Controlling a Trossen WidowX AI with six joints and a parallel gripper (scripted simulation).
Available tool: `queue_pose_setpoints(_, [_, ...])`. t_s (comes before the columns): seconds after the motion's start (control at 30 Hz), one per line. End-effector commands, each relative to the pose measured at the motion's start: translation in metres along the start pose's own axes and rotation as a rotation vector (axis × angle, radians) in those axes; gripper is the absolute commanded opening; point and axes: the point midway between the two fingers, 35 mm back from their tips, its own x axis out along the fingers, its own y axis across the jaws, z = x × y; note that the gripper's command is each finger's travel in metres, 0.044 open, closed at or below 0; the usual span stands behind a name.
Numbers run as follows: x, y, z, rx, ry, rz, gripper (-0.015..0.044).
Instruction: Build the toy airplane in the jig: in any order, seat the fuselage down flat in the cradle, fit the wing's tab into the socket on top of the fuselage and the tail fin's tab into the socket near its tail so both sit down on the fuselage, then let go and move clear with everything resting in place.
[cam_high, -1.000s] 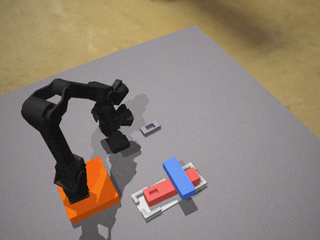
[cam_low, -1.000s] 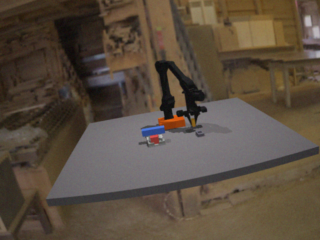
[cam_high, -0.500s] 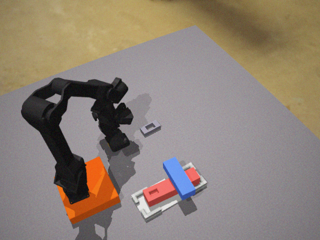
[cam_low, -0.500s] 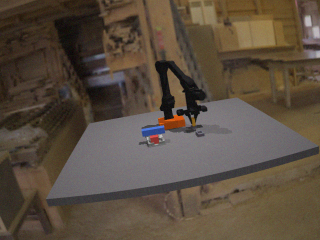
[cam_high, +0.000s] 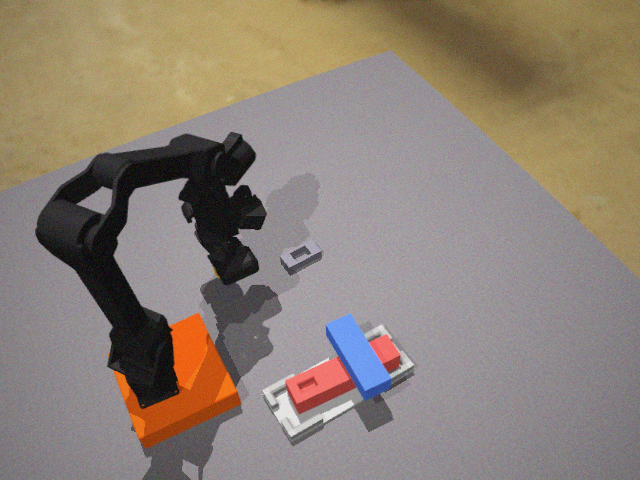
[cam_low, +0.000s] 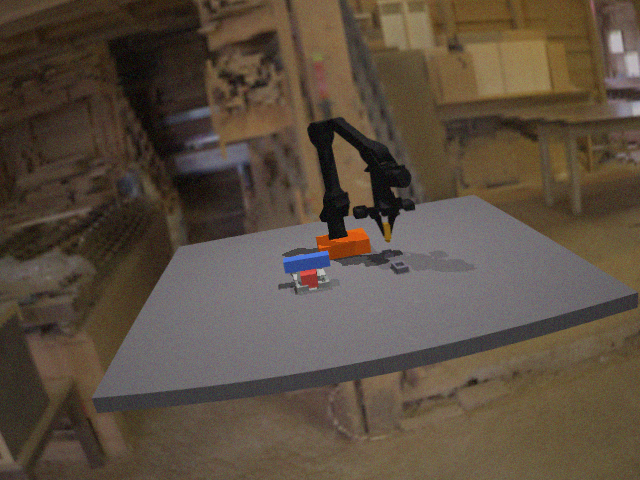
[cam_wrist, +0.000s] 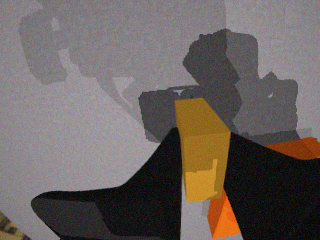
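The red fuselage (cam_high: 320, 383) (cam_low: 309, 279) lies in the pale cradle (cam_high: 295, 432) (cam_low: 302, 290). The blue wing (cam_high: 357, 356) (cam_low: 306, 262) lies across its top, near the end away from the robot base; its tab is hidden. An open socket (cam_high: 307, 383) shows near the fuselage's other end. My gripper (cam_low: 387, 233) (cam_wrist: 191, 132) is shut on the yellow tail fin (cam_low: 386, 231) (cam_wrist: 204, 145). The fin is upright between the fingers and appears a little above the table. In the top view the gripper hides nearly all of the fin.
A small grey block with a rectangular hole (cam_high: 289, 264) (cam_low: 399, 267) lies on the table beyond the gripper. The orange robot base (cam_high: 193, 413) (cam_low: 351, 249) stands beside the cradle, and part of it shows low in the wrist view. The arm's shadow darkens the table under the gripper.
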Motion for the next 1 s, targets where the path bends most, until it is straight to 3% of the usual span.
queue_pose_setpoints(0.0, [-0.017,0.000,0.001,0.002,-0.007,0.006,0.0000])
queue_pose_setpoints(0.7, [-0.083,-0.006,-0.006,0.019,-0.006,0.017,0.0000])
queue_pose_setpoints(0.97, [-0.084,-0.012,-0.002,0.023,-0.006,0.019,0.0000])
